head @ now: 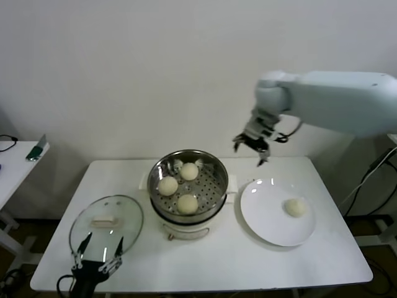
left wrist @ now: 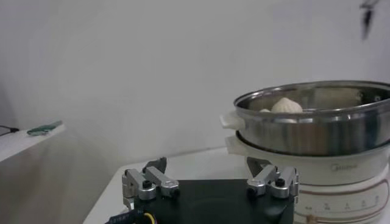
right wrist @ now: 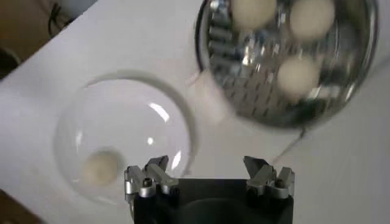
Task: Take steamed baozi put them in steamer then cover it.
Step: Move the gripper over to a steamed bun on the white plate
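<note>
The steel steamer (head: 209,186) stands mid-table on its white base, with three cream baozi (head: 189,171) on its perforated tray. A fourth baozi (head: 294,207) lies on the white plate (head: 267,220) to the right. The glass cover (head: 124,214) with its cream handle (head: 104,220) lies flat to the left of the steamer. My right gripper (head: 248,154) hangs open and empty in the air behind the gap between steamer and plate. In the right wrist view that gripper (right wrist: 207,167) is above the plate (right wrist: 122,115), its baozi (right wrist: 100,167) and the steamer (right wrist: 244,91). My left gripper (head: 100,245) is open at the cover's near edge.
In the left wrist view the left gripper (left wrist: 207,167) is raised above the table, level with the steamer (left wrist: 317,131), where one baozi (left wrist: 286,105) shows above the rim. A side table (head: 12,161) stands at the far left. A white wall is behind.
</note>
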